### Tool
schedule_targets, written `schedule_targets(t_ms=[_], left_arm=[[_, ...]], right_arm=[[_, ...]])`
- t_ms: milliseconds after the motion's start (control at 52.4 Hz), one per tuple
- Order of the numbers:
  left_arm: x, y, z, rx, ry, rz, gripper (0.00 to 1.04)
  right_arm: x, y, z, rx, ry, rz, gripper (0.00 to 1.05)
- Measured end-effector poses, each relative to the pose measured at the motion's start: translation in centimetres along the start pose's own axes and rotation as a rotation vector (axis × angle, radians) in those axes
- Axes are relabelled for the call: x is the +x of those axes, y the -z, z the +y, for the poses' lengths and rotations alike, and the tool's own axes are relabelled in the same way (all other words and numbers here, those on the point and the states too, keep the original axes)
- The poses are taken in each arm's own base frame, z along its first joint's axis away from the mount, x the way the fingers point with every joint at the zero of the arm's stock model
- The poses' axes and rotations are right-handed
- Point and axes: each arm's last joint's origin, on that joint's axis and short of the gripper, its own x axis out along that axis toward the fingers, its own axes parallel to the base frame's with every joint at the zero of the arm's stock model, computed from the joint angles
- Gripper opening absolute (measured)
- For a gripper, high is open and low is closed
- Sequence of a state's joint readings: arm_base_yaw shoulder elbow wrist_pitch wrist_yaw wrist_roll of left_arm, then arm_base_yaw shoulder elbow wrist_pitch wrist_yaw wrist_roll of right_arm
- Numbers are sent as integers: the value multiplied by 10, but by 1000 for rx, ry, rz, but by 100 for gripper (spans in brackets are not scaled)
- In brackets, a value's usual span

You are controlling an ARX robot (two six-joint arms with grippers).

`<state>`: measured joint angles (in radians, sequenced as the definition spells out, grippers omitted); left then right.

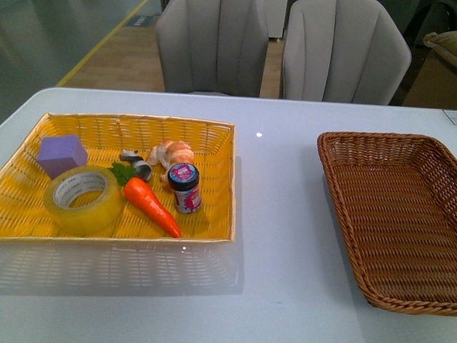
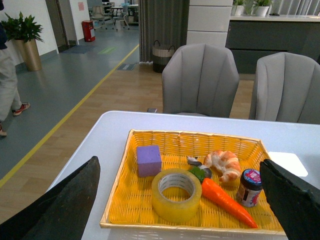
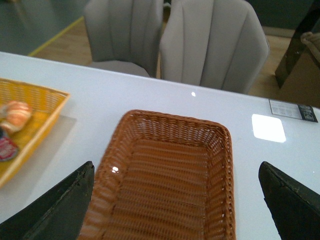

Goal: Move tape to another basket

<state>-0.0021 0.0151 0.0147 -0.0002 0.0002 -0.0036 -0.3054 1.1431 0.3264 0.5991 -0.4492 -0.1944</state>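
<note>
**Fingers.** The left gripper is wide open. Its two dark fingers show only at the lower corners of the left wrist view, touch nothing and hold nothing. The right gripper is also wide open and empty. Its fingers sit on either side of the brown basket in that view, clear of it.

**Tape.** The tape lies flat, hole up, in the near left part of the yellow basket, close to the near rim. The block stands just behind it. The carrot lies just to its right, leaf end towards the tape. Further right are the small ring, the shrimp and the upright jar.

**Hidden or cut off.**
- Neither arm appears in the front view.
- The front view crops the yellow basket's left edge and the brown basket's right side.
- Whether the tape touches the block cannot be told.

**Edges and open room.** A bare strip of table separates the two baskets, which stand well apart. The brown basket holds nothing.
</note>
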Motion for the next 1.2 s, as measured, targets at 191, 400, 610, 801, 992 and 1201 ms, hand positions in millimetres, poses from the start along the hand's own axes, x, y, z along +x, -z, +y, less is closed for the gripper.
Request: schedule_targets(t_ms=[191, 400, 610, 801, 992, 1201], left_arm=[[0, 0, 0, 0, 0, 0, 96], [0, 0, 0, 0, 0, 0, 96], [0, 0, 0, 0, 0, 0, 96], [0, 0, 0, 0, 0, 0, 96], [0, 0, 0, 0, 0, 0, 96], [0, 0, 0, 0, 0, 0, 96]], right_arm=[[91, 48, -42, 16, 86, 215, 96], [125, 93, -63, 55, 142, 349, 96], [146, 132, -75, 97, 164, 465, 96], [162, 135, -72, 117, 141, 485, 96], [179, 151, -65, 123, 129, 543, 96], [181, 165, -63, 138, 131, 582, 93]])
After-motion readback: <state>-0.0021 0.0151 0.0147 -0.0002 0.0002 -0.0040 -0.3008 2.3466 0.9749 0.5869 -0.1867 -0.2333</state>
